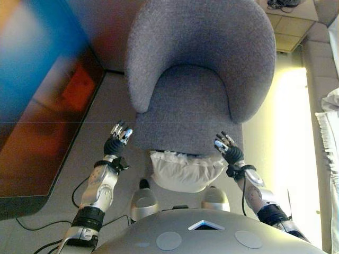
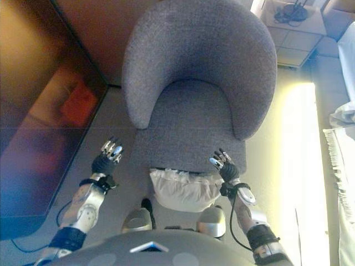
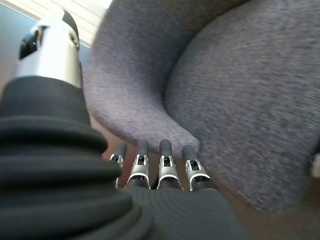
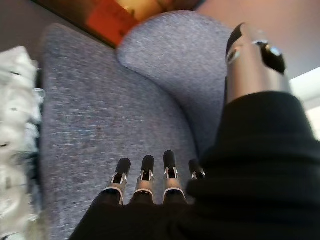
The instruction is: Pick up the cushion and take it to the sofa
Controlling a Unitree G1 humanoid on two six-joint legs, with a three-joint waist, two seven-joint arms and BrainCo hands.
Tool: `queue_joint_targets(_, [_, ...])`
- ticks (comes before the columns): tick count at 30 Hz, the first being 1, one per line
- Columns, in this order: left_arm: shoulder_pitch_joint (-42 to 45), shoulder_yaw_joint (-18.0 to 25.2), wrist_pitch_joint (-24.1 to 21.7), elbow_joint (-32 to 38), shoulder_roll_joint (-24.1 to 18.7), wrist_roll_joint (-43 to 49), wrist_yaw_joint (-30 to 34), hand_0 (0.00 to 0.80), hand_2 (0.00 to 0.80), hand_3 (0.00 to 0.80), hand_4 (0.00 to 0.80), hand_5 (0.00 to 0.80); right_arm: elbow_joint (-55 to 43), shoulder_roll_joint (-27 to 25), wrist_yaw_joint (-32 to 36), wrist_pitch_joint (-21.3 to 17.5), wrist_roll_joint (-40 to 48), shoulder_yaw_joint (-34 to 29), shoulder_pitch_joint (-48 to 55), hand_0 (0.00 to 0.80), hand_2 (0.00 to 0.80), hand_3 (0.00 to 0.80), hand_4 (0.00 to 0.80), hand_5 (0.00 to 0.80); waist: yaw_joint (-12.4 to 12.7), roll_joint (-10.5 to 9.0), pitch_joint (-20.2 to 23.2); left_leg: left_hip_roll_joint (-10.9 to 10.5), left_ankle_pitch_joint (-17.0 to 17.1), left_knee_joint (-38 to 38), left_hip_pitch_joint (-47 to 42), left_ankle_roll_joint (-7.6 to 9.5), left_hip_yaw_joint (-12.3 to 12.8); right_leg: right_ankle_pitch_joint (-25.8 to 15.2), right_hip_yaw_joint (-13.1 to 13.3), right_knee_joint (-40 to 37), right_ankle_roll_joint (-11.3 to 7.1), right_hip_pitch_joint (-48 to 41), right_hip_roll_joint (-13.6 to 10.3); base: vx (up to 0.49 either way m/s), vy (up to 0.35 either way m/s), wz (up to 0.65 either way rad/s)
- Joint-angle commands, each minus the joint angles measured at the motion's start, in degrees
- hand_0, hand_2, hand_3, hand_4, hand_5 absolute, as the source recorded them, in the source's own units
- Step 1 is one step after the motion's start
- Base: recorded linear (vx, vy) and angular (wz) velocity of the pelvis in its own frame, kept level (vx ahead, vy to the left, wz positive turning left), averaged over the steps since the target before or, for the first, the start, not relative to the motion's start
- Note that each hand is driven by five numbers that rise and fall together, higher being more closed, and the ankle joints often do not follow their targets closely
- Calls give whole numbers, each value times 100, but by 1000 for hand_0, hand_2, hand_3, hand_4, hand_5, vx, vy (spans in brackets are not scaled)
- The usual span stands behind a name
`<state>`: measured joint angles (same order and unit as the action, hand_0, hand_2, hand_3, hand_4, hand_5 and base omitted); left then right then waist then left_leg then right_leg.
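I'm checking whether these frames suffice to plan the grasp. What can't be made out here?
- Cushion: near edge visible in both eye views; cut off at the edge in the right wrist view.
- Sofa: cut off at the right edge of both eye views.
- Left hand and right hand: open, empty.
- Armchair: base hidden.

no readable text, labels or numbers

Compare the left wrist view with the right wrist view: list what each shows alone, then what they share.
Left wrist view only: the left hand, fingers straight, near the armchair's seat corner; the cushion barely shows, if at all. Right wrist view only: the right hand, fingers straight, and the white frilled cushion against the seat's front edge. Both: the grey armchair seat and curved back, and each hand holding nothing.
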<state>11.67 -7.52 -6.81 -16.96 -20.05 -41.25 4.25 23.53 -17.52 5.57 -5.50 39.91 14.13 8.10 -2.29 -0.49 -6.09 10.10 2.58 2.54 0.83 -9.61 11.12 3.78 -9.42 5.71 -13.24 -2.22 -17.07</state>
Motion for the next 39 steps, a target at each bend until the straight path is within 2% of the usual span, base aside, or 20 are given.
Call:
queue_joint_targets(1, [-213, 211, -155, 358, -108, 9, 278, 0, 0, 0, 0, 0, -550, 110, 349, -236, 460, -311, -174, 0, 0, 0, 0, 0, 27, 30, 134, 456, 127, -58, -51, 1, -121, -987, -287, -342, -47, 275, -289, 66, 28, -4])
queue_joint_targets(4, [-212, 291, 321, 455, 18, -1041, 1010, 0, 0, 0, 0, 0, -678, 347, 1297, 175, 1760, -411, -143, 0, 0, 0, 0, 0, 81, 19, 174, 460, 195, -244, -112, 17, -82, -970, -404, -406, -65, 208, -263, 44, 8, 2])
queue_joint_targets(6, [-218, 314, 1078, 496, 248, -2335, 1915, 0, 0, 0, 0, 0, -694, 604, 2336, 784, 3257, -490, -160, 0, 0, 0, 0, 0, 127, 10, 188, 469, 209, -282, -116, 25, -55, -951, -496, -449, -70, 168, -254, 31, -18, 12])
queue_joint_targets(7, [-215, 320, 1636, 446, 406, -3077, 2437, 0, 0, 0, 0, 0, -625, 747, 2896, 1109, 3958, -541, -198, 0, 0, 0, 0, 0, 153, 12, 201, 489, 203, -275, -115, 17, -41, -947, -545, -457, -78, 153, -257, 42, -38, 13])
queue_joint_targets(8, [-189, 323, 2279, 315, 670, -3968, 3203, 0, 0, 0, 0, 0, -535, 962, 3625, 1654, 4963, -666, -277, 0, 0, 0, 0, 0, 173, 15, 222, 533, 189, -255, -122, -2, 1, -952, -592, -469, -101, 137, -265, 48, -33, 8])
queue_joint_targets(9, [-158, 315, 2571, 264, 833, -4402, 3399, 0, 0, 0, 0, 0, -520, 1097, 3809, 1873, 5339, -748, -304, 0, 0, 0, 0, 0, 181, 25, 249, 563, 181, -247, -116, -19, 28, -960, -617, -478, -121, 140, -276, 64, -25, 4])
queue_joint_targets(10, [-126, 311, 2671, 191, 1039, -4547, 3521, 0, 0, 0, 0, 0, -496, 1243, 3780, 1971, 5399, -860, -346, 0, 0, 0, 0, 0, 182, 38, 273, 606, 177, -246, -130, -38, 61, -968, -631, -490, -139, 122, -292, 73, -6, 2])
queue_joint_targets(12, [-95, 184, 2489, 96, 1263, -4513, 3580, 0, 0, 0, 0, 0, -439, 1429, 3266, 1877, 5147, -903, -482, 0, 0, 0, 0, 0, 155, 62, 286, 645, 166, -275, -223, -48, 186, -983, -654, -527, -161, 63, -317, 70, 9, -4])
queue_joint_targets(16, [-81, 411, 2693, -36, 1221, -4245, 3710, 0, 0, 0, 0, 0, -484, 1386, 3492, 1881, 4533, -916, -198, 0, 0, 0, 0, 0, 137, 61, 363, 652, 253, -432, -234, -50, 366, -1003, -757, -591, -172, 73, -306, 10, 3, -9])
queue_joint_targets(20, [-146, 435, 2708, -55, 1167, -4191, 3622, 0, 0, 0, 0, 0, -457, 1314, 3479, 1829, 4543, -883, -134, 0, 0, 0, 0, 0, 146, 21, 407, 611, 280, -486, -203, -73, 357, -1104, -833, -735, -171, 95, -260, -5, -19, 3])
queue_joint_targets(23, [-112, 392, 2619, -51, 1154, -4131, 3624, 0, 0, 0, 0, 0, -441, 1303, 3446, 1881, 4532, -834, -140, 0, 0, 0, 0, 0, 162, 3, 430, 539, 258, -529, -212, -38, 309, -1118, -766, -782, -161, 107, -217, 16, -2, -3])
queue_joint_targets(32, [-83, 508, 2726, -108, 1184, -4236, 3552, 0, 0, 0, 0, 0, -371, 1343, 3347, 1887, 4459, -767, -78, 0, 0, 0, 0, 0, 157, -15, 467, 477, 193, -456, -232, 12, 315, -1069, -667, -740, -148, 97, -217, 46, 6, 0])
queue_joint_targets(34, [-60, 496, 2434, -72, 1118, -3879, 3513, 0, 0, 0, 0, 0, -386, 1324, 3236, 1862, 4363, -764, -79, 0, 0, 0, 0, 0, 158, -13, 466, 467, 169, -419, -220, 21, 302, -1052, -628, -725, -147, 107, -208, 46, 9, 0])
queue_joint_targets(36, [-1, 430, 1857, -11, 942, -3268, 3326, 0, 0, 0, 0, 0, -420, 1249, 3235, 1789, 4298, -729, -39, 0, 0, 0, 0, 0, 161, -7, 440, 456, 150, -369, -202, 31, 270, -1032, -580, -694, -140, 123, -195, 18, 5, 0])
queue_joint_targets(37, [9, 411, 1763, 7, 914, -3186, 3252, 0, 0, 0, 0, 0, -436, 1237, 3236, 1778, 4289, -724, -28, 0, 0, 0, 0, 0, 162, -5, 436, 456, 144, -353, -195, 32, 264, -1027, -571, -687, -139, 126, -193, 0, 0, 0])
queue_joint_targets(39, [21, 417, 1195, 149, 674, -2664, 2805, 0, 0, 0, 0, 0, -547, 1135, 3225, 1641, 4066, -703, 7, 0, 0, 0, 0, 0, 173, 0, 404, 452, 125, -286, -169, 33, 232, -1017, -540, -677, -131, 137, -182, 0, 0, 0])
